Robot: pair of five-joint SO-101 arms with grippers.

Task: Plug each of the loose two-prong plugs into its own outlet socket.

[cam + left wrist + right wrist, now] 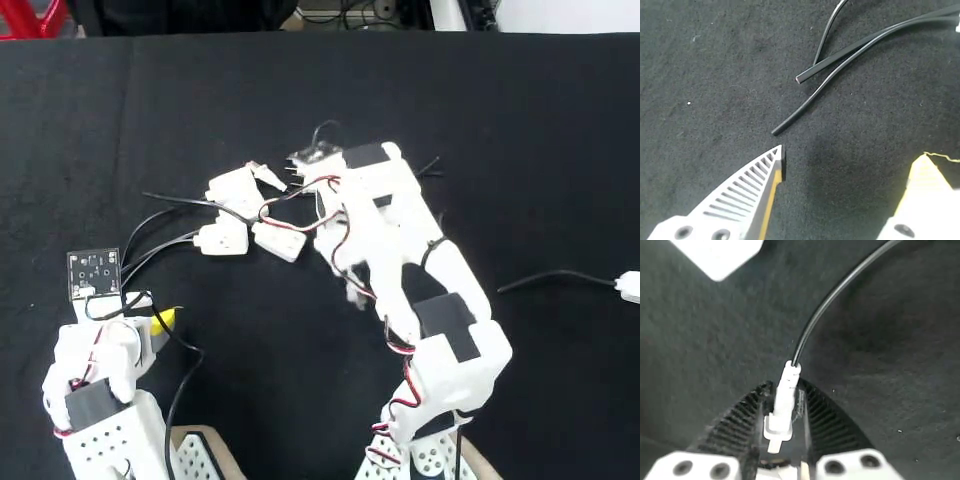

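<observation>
Table: black and wide, lay under everything.
Right arm: stretched out over the middle, up to the white blocks.
Left arm: sat low at the near corner.
Sockets: three white blocks, huddled close together by the right arm's tip.
Left gripper: fingers wide apart, held nothing, hung over bare cloth near two black cord ends.
Right gripper: clamped on a small white plug, its black cord trailing away.
Other plug: lay loose at the table's far right edge, well apart from the sockets.
Step in hand: likely carrying the held plug to a socket.
Next move: probably needed the prongs lined up with the holes, then a straight push.
</observation>
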